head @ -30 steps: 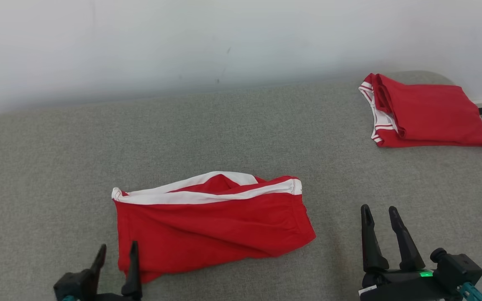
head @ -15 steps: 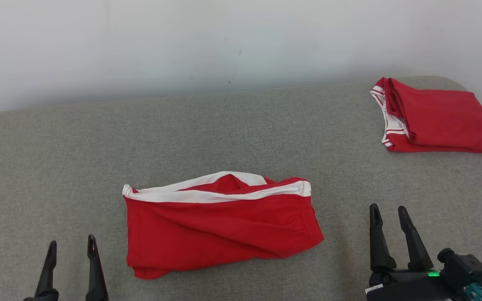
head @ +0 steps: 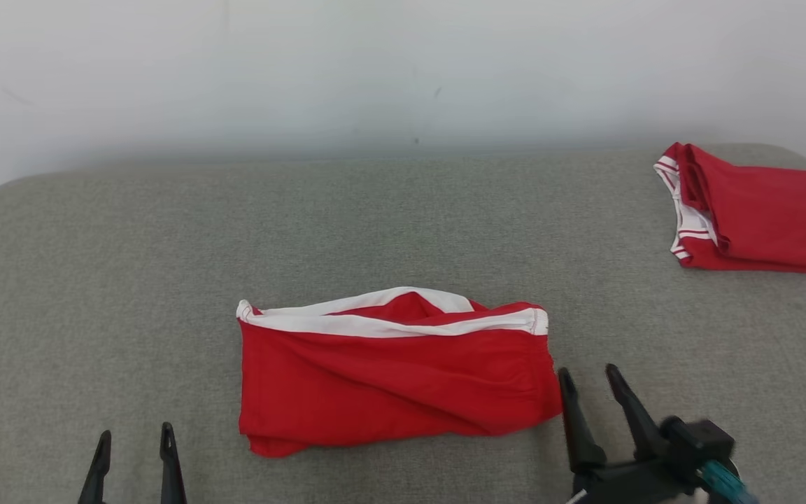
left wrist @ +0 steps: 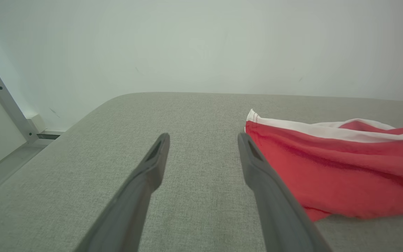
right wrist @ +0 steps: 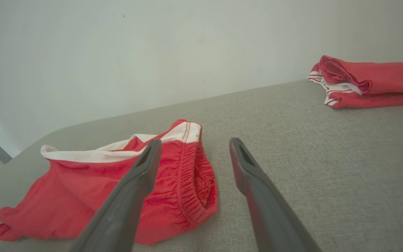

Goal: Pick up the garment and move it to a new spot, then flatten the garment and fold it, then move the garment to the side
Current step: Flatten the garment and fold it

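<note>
The garment (head: 389,378) is a pair of red shorts with white trim, lying folded on the grey padded surface (head: 165,280) in the middle of the head view. My left gripper (head: 135,432) stands open at the lower left, apart from the cloth, with nothing between its fingers. In the left wrist view the left gripper (left wrist: 203,137) points past the garment (left wrist: 345,171), which lies to its right. My right gripper (head: 589,371) is open just beside the garment's right edge. In the right wrist view the right gripper (right wrist: 195,141) has its left finger over the red body of the garment (right wrist: 117,185).
A second red garment with white striped trim (head: 760,217) lies folded at the far right of the surface, also in the right wrist view (right wrist: 373,78). A white wall runs behind. A metal frame rail (left wrist: 9,105) stands beyond the surface's left rounded edge.
The head camera has turned, shifting the picture right. My left gripper drew back leftward from the garment's lower left corner. My right gripper moved left, up to the garment's right edge.
</note>
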